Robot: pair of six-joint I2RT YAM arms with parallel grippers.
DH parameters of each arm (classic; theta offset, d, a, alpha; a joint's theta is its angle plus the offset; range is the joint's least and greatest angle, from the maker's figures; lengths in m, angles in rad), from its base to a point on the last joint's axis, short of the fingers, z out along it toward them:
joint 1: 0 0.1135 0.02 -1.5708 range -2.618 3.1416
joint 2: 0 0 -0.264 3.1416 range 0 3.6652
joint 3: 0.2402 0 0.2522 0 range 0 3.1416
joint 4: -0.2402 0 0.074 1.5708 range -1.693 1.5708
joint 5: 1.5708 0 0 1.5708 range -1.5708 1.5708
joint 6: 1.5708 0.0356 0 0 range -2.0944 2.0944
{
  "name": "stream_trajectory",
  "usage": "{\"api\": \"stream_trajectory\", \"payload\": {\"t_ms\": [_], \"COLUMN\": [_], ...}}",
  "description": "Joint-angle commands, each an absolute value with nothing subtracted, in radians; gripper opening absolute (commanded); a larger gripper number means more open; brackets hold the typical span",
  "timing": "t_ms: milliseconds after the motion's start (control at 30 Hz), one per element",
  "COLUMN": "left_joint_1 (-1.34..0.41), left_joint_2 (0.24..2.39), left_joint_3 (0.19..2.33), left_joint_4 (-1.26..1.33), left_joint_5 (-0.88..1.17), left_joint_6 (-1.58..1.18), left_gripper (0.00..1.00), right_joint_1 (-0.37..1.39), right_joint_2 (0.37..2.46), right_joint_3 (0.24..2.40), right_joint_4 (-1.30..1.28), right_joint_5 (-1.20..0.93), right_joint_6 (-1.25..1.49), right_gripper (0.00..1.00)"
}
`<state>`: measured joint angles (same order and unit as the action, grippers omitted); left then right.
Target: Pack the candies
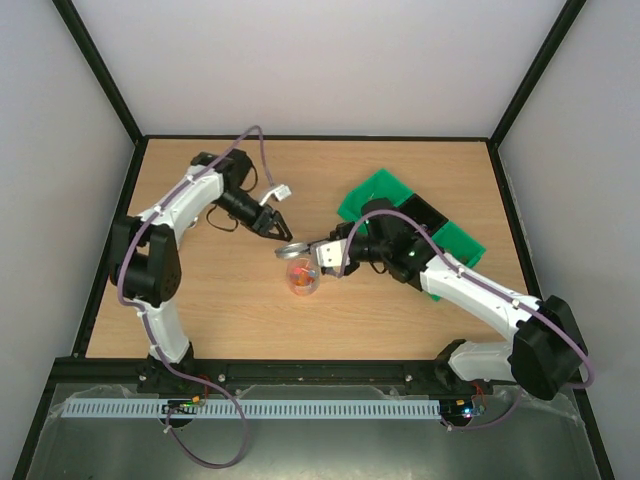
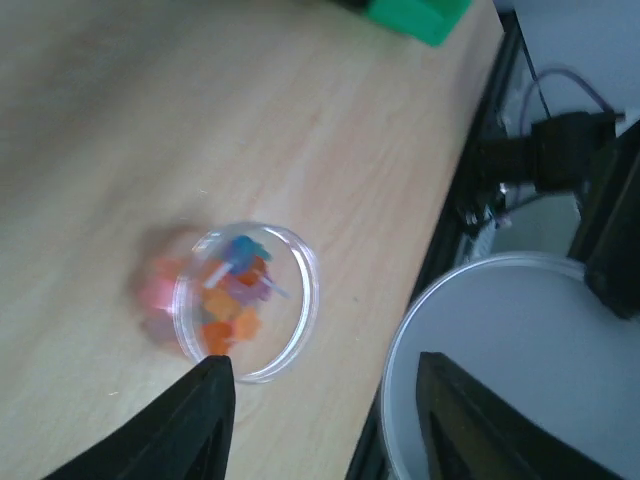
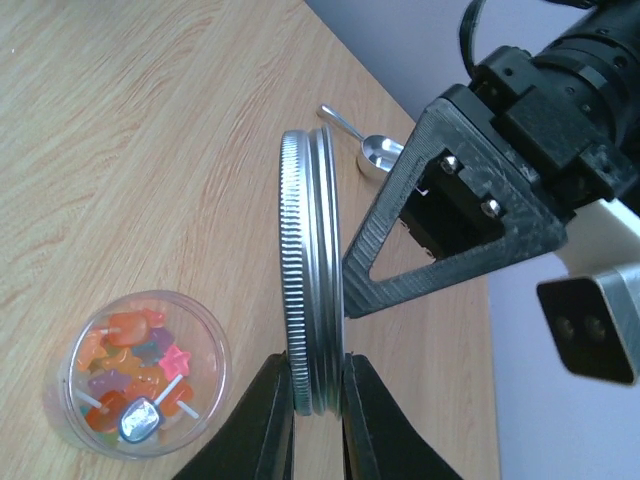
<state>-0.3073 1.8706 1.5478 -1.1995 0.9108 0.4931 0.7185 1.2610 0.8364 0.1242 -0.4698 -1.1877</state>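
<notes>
Top and wrist views of the two arms meeting over the middle of the wooden tabletop (image 1: 220, 310). The candies (image 3: 130, 375), small pieces in orange, pink, red and blue, lay in a shallow heap at the bottom of a clear round jar (image 3: 205, 400) that stood upright and uncovered on the tabletop, near its centre and on the near side of both grippers. The right gripper (image 3: 317, 362) had its jaws clamped on the rim of a threaded metal lid (image 3: 310, 250), which it held on edge above the tabletop, just beside the jar and apart from it. The left gripper (image 1: 279, 228) reached in from the far left, and its jaws stood apart with nothing between them; one dark finger (image 3: 440, 220) lay close against the lid's flat side, though whether it touched the metal could not be told. In the left wrist view the lid showed as a pale grey disc at lower right, partly behind that finger, with the jar to its left. A small metal scoop (image 3: 378, 158) rested on the tabletop beyond the lid. A green bin (image 1: 375, 195) sat towards the far right of the tabletop, well apart from the jar and partly covered by the right arm
</notes>
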Motion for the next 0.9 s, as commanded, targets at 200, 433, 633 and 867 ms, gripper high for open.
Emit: {"api": "stream_trajectory", "payload": {"t_ms": [200,433,633,867], "left_joint_1": [-0.055,-0.044,-0.094,-0.240], "left_joint_2": [1.404,1.157,1.094,0.986], "left_joint_3": [1.342,1.070,0.962,0.776], "left_joint_4": [-0.581,-0.512,-0.613,-0.637], "left_joint_5": [0.636,0.601,0.639,0.567], "left_joint_6": [0.267,0.428,0.582,0.722], "left_gripper": [0.92,0.97,0.96,0.95], "right_joint_1": [0.596,0.572,0.574,0.574], "right_joint_2": [1.387,1.542,1.748,1.849], "right_joint_3": [1.095,1.228,1.360,1.367], "right_joint_4": [-0.148,-0.273,-0.532,-0.600], "right_joint_5": [-0.735,-1.003,-1.120,-1.138], "right_joint_6": [-0.579,-0.210,-0.181,-0.098], "right_gripper": [0.01,0.01,0.01,0.01]}}
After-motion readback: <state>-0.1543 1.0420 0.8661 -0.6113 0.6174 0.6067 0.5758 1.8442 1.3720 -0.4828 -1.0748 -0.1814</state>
